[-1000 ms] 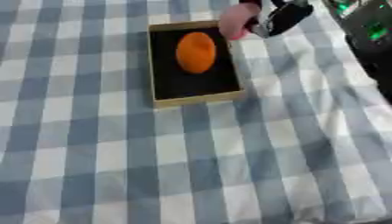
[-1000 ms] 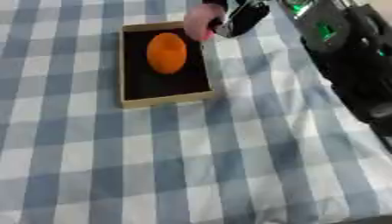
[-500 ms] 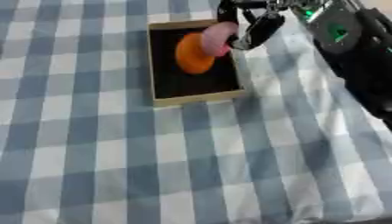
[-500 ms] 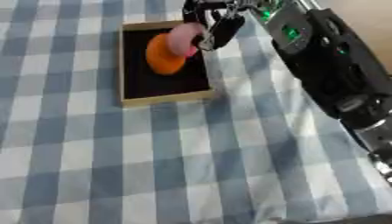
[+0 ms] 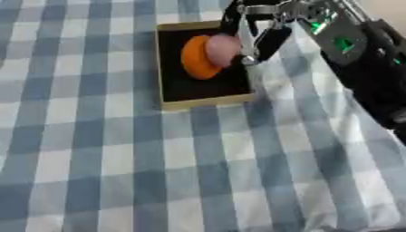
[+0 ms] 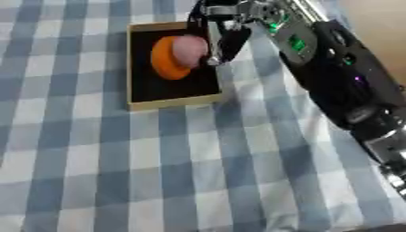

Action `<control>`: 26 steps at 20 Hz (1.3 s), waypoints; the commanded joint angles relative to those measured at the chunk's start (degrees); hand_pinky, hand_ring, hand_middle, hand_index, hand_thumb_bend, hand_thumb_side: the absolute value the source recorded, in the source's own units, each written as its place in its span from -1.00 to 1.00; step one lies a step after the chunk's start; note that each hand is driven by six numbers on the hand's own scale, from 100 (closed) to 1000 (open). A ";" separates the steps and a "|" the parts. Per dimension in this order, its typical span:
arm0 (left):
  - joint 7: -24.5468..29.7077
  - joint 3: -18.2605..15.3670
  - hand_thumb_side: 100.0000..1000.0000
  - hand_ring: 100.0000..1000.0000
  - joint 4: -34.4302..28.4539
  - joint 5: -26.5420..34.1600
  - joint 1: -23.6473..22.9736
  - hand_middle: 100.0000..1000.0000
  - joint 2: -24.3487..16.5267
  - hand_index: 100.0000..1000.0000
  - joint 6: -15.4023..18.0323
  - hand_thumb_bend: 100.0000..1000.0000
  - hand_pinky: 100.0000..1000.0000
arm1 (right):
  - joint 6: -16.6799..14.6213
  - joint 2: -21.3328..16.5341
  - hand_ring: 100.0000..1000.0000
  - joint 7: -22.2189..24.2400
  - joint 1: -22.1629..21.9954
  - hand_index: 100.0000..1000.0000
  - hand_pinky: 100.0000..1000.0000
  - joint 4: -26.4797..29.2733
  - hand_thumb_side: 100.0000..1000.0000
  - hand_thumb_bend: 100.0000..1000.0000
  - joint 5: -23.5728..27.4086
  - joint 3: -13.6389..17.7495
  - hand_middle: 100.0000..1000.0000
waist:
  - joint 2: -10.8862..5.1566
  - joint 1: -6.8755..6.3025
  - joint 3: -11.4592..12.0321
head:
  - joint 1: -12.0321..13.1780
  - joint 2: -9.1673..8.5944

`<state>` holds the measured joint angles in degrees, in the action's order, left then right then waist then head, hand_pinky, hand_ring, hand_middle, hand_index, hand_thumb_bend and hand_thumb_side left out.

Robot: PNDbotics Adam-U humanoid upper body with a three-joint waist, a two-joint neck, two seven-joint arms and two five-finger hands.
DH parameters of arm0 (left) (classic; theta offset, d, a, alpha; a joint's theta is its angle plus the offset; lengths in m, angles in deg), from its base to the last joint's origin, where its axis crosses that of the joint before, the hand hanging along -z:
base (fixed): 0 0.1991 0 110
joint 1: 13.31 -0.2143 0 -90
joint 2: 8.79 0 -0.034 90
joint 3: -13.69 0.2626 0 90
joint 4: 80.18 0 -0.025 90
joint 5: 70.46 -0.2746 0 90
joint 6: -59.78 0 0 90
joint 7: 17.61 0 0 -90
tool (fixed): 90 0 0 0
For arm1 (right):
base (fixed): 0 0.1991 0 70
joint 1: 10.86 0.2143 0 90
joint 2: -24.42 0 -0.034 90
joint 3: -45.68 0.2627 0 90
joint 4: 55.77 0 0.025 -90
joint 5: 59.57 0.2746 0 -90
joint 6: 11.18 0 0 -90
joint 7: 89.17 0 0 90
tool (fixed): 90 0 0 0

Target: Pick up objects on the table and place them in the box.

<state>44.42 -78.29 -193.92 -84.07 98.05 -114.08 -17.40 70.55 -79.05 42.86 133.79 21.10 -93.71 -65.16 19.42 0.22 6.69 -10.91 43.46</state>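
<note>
Right hand [image 5: 252,32] over box [image 5: 202,103], fingers curled round pink object [image 5: 223,50], partly hiding orange object [image 5: 196,59].

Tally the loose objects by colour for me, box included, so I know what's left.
Orange object, lying in the box: 1
Pink object, held by the right hand over the box: 1
Box, black inside with a tan rim: 1
Total: 3. No other objects show on the checked cloth.

Box [image 5: 208,101] interior crowded at far end by orange object [image 5: 194,59]; near end open. Checked cloth [image 5: 158,172] unobstructed.
</note>
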 commanded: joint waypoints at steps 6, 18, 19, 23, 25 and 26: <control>0.31 -0.42 0.38 0.65 -0.85 0.11 0.60 0.43 -1.02 0.66 -0.04 -1.00 0.67 | -0.08 -1.07 0.61 1.27 1.38 0.67 0.03 2.46 -0.55 -0.27 2.24 2.42 0.58 | -1.41 -0.30 -0.17 | 0.04 0.19; 0.34 -0.52 0.38 0.65 -0.85 0.01 0.52 0.43 -1.09 0.66 -0.05 -1.00 0.67 | 0.82 -3.42 0.63 3.41 0.70 0.71 0.01 9.82 -0.51 -0.31 6.82 5.64 0.60 | -1.67 -0.54 -0.75 | 0.24 -0.16; 0.33 -0.54 0.38 0.65 -0.85 0.01 0.44 0.43 -1.07 0.66 -0.07 -1.00 0.67 | 1.10 -3.51 0.63 3.06 0.78 0.71 0.00 10.54 -0.51 -0.32 7.23 6.30 0.60 | -1.66 -0.63 -0.88 | 0.29 -0.17; 0.15 -0.68 0.38 0.65 -0.85 -0.04 0.28 0.43 -1.12 0.66 -0.10 -1.00 0.67 | 2.30 -5.30 0.60 0.07 0.03 0.71 -0.07 15.17 -0.58 -0.36 9.00 10.15 0.59 | -1.56 -0.80 -1.11 | 0.44 -0.04; -0.03 -0.78 0.38 0.65 -0.85 -0.06 0.13 0.43 -1.15 0.66 -0.14 -1.00 0.67 | 3.29 -6.74 0.58 -1.59 -0.49 0.70 -0.15 17.84 -0.60 -0.45 9.79 12.10 0.57 | -1.52 -0.84 -1.35 | 0.71 0.06; -0.13 -0.83 0.38 0.65 -0.85 -0.08 0.07 0.43 -1.17 0.66 -0.16 -1.00 0.67 | 3.80 -7.58 0.56 -2.44 -0.85 0.70 -0.18 19.21 -0.57 -0.52 10.35 13.36 0.56 | -1.51 -0.86 -1.49 | 0.89 0.09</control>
<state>44.53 -78.32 -193.92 -84.07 97.85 -114.08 -17.61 73.85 -84.10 41.50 132.16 37.85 -84.26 -53.77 19.10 -0.55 5.14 -10.31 43.45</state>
